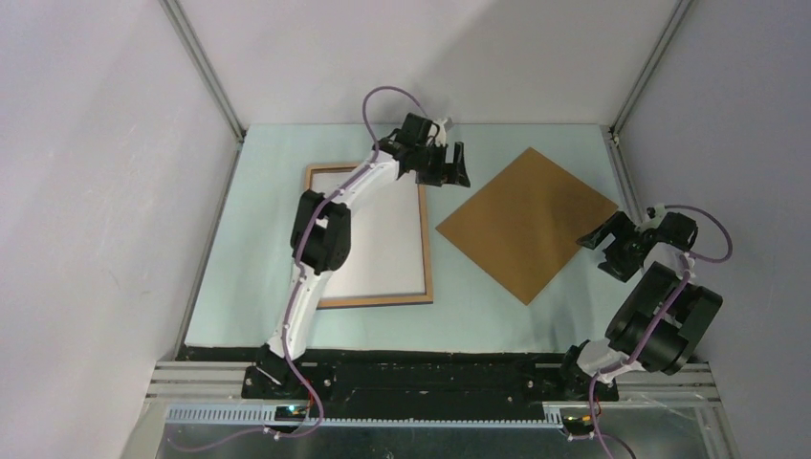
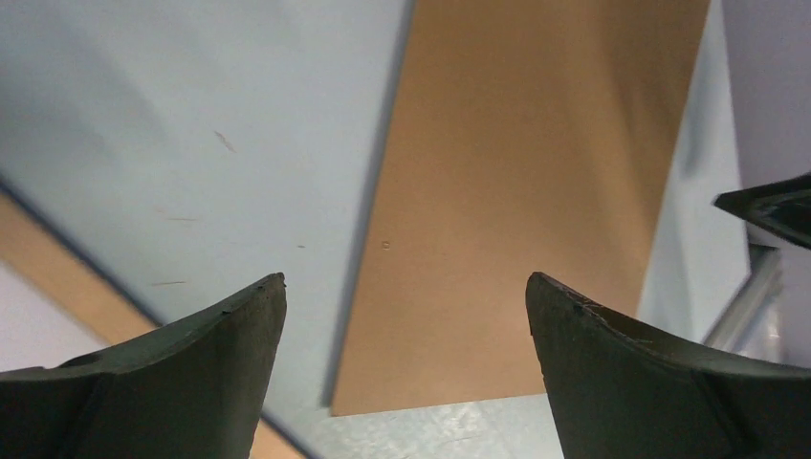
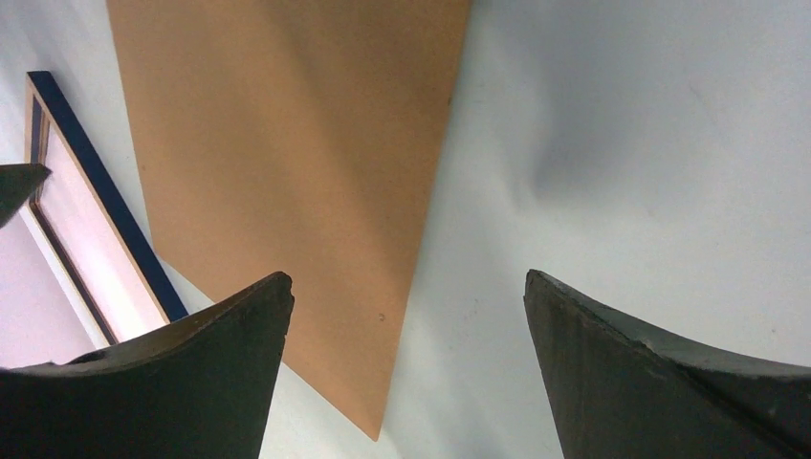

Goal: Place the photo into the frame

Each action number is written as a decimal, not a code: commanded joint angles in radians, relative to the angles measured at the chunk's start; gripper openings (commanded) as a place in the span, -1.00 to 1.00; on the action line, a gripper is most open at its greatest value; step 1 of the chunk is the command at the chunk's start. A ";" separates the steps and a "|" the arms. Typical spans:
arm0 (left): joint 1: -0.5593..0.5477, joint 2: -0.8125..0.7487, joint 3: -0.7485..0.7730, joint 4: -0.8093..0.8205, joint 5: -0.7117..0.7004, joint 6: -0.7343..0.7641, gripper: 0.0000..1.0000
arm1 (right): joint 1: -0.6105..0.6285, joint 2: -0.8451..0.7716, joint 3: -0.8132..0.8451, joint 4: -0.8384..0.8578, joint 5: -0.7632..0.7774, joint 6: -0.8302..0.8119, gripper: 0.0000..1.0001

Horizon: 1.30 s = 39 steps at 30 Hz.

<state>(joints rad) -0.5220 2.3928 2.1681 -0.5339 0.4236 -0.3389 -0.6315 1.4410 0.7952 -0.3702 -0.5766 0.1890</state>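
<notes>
**Desk stock, as you see it from above**

1. Frame (image 1: 427, 251): left-centre of desk (image 1: 497, 320), lying flat, wood-brown face up. Your R wrist cam shows a dark blue outer edge on one rail. The L arm crosses over its far half.
2. Photo (image 1: 383, 251): inside the frame's rails, plain white side up, filling the opening. Print side is hidden. Can't tell whether it sits fully flush.
3. Board (image 1: 529, 222): solid brown, flat on desk, right of frame and apart from it, turned corner-on like a diamond.
4. L tool (image 1: 448, 178): above desk just past frame's far right corner, between frame and board. Fingers (image 2: 191, 382) are wide apart and hold nothing. Its cam looks down on the board's long edge, w/ a strip of frame at lower left.
5. R tool (image 1: 601, 251): right side of desk, by board's right corner, pointing left. Fingers (image 3: 660, 373) are spread wide and hold nothing. In its cam a board corner shows between and below the fingers, w/ frame and photo at far left.
</notes>
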 commanded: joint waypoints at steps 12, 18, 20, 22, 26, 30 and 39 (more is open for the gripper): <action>-0.044 0.143 0.094 0.020 0.038 -0.258 0.99 | 0.033 0.127 -0.001 0.055 -0.014 0.024 0.85; -0.071 0.163 0.083 0.021 0.063 -0.265 0.99 | 0.048 0.180 0.013 0.052 -0.022 0.027 0.84; -0.082 0.159 0.066 0.020 0.068 -0.260 0.99 | 0.055 0.204 0.022 0.047 -0.025 0.028 0.83; -0.093 0.146 0.035 0.020 0.076 -0.258 0.99 | 0.064 0.219 0.037 0.040 -0.025 0.028 0.82; -0.106 0.091 -0.060 0.021 0.090 -0.249 0.98 | 0.095 0.243 0.063 0.029 -0.021 0.031 0.81; -0.117 0.030 -0.162 0.021 0.095 -0.227 0.98 | 0.136 0.279 0.113 -0.024 0.014 0.012 0.80; -0.128 -0.103 -0.419 0.030 0.097 -0.159 0.98 | 0.176 0.322 0.199 -0.109 0.066 -0.046 0.78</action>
<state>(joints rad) -0.6277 2.3482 1.8595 -0.4374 0.5236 -0.5579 -0.4774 1.7229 0.9745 -0.4107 -0.5888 0.2039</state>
